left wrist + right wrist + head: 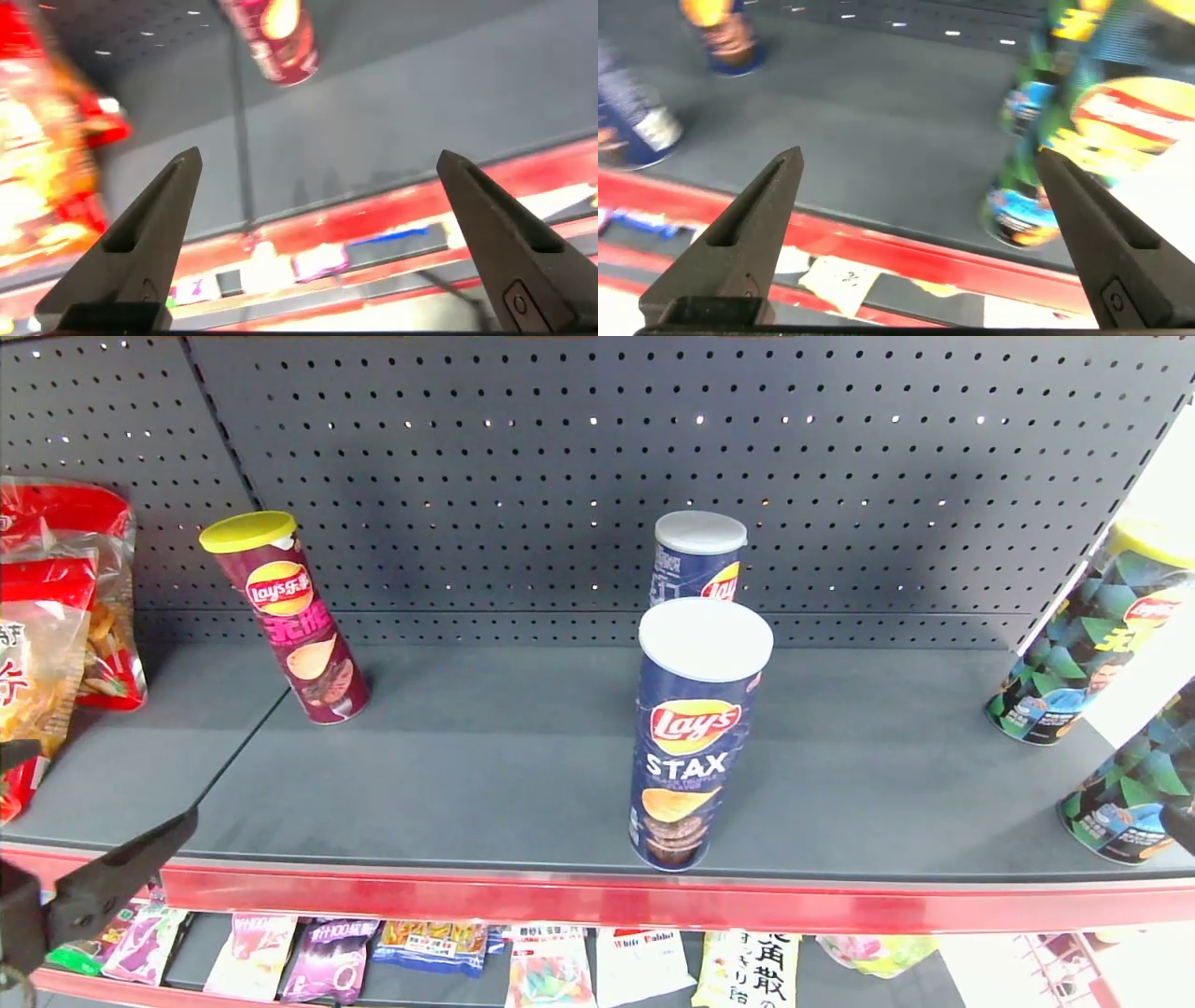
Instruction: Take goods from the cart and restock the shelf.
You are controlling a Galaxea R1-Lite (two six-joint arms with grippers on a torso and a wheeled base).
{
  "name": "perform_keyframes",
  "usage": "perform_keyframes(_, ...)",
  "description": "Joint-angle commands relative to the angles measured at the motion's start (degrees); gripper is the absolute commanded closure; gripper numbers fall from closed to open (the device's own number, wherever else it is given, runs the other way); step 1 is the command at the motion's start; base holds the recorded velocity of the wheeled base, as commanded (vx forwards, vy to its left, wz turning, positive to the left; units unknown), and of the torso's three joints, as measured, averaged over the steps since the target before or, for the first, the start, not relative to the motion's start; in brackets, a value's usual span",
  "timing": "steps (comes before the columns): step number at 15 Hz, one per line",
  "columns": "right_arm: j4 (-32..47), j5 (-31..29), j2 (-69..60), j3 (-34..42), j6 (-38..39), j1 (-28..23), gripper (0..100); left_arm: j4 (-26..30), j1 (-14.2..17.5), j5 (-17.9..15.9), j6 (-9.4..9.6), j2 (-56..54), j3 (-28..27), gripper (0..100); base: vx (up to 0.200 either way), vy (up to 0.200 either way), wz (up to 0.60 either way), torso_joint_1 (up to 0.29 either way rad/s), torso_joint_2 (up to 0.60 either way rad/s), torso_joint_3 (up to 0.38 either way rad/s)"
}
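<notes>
Both left hand [318, 157] and right hand [919, 153] gape wide, empty; centre-frame blue chip can [695, 737] probably light, stiff, tippy, so grip mid-body.

This is a shop. A long grey shelf [523, 775] has a back wall [560, 448] full of little holes and a red strip [653, 901] along its front edge. Tall cans of chips [695, 747] stand on it, with bags of snacks [56, 607] at one end. More small snack packets [429, 947] lie on the rack below.
</notes>
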Motion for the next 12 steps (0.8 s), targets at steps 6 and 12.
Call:
perform_keyframes(6,3.96,-0.51,-4.63,0.03,-0.49,-2.32,0,1.4,2.1,0.08,0.89,-9.79,1.35,0,-0.167,0.0,0.0,0.005,0.0,0.002)
perform_keyframes(12,4.04,-0.33,-4.63,-0.06,-1.9,-2.49,0,1.49,2.1,0.34,1.25,-10.67,1.61,0,-0.133,0.0,0.0,-0.001,0.0,0.006)
